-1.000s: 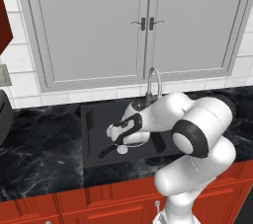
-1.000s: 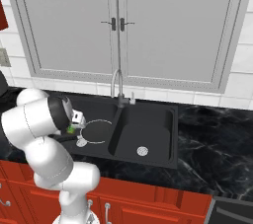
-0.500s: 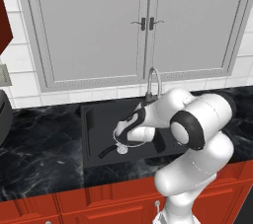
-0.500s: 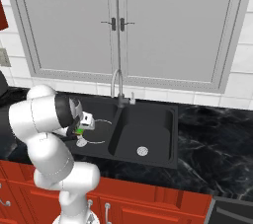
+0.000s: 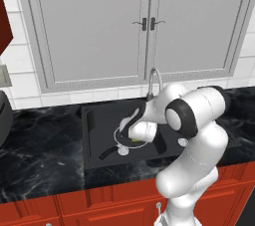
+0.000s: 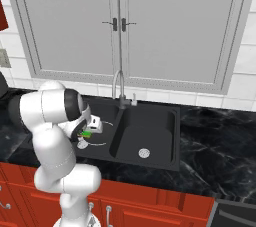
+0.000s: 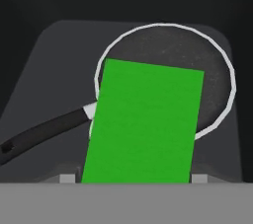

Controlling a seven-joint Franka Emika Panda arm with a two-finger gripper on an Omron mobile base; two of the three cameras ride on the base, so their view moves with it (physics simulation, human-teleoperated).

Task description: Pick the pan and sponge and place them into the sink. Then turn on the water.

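Pan (image 5: 130,143) lies in the left basin of the black sink (image 5: 94,120) in the left base view, its silver rim showing around the white hand and its black handle pointing toward the front left corner of the basin. The gripper (image 5: 130,139) hangs low over the pan; a sliver of yellow-green shows under the hand, but the jaws themselves are hidden by it. The grey faucet (image 5: 153,78) rises behind the arm.

Right base view gives the other side — the sponge (image 6: 86,133) shows green just under the gripper (image 6: 90,130), above the pan's rim (image 6: 95,143), and the right basin with its round drain (image 6: 144,153) lies in plain sight beside the black marble table (image 6: 215,136).

Hand view looks straight down: the sponge (image 7: 143,127), green face up, sits between the jaws, which stand wide apart and grip it at its two sides, overlapping the pan (image 7: 197,55) and the root of its handle.
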